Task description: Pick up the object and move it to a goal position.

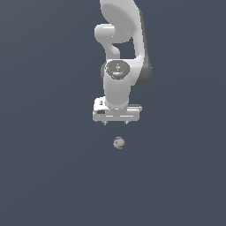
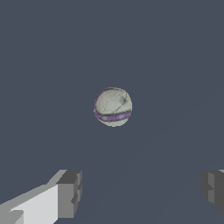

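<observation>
Flat slate-grey floor, and I've got the white gripper spread wide, hovering above the little grey-beige ball, not touching.

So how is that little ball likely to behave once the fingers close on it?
The ball looks round and smooth, so it will probably roll if nudged off-centre. It is far smaller than the gripper, so it is likely light and could squirt out unless the open fingers close squarely across its middle.
</observation>
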Tool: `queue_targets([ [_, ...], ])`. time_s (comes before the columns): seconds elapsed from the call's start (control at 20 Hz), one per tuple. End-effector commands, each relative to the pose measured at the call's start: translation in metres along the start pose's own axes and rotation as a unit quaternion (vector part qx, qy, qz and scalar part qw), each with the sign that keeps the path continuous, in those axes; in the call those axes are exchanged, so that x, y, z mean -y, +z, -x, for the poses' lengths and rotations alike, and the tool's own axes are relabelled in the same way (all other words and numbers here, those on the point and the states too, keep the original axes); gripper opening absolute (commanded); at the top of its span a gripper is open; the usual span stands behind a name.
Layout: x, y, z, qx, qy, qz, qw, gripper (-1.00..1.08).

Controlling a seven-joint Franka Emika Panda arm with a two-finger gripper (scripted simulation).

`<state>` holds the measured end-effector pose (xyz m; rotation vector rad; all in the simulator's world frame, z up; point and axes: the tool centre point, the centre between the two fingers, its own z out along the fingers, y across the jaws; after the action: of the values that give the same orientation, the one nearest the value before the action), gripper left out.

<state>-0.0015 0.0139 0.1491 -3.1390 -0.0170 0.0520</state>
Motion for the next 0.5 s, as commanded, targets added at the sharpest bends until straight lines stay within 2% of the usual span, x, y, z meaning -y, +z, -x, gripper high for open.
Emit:
queue_targets([
  [0.0, 0.002, 0.007, -0.007, -0.002, 0.007, 0.0, 1.0, 1.0],
  [0.45, 0.014, 0.045, -0.041, -0.013, 0.039, 0.0, 0.9991, 1.0],
])
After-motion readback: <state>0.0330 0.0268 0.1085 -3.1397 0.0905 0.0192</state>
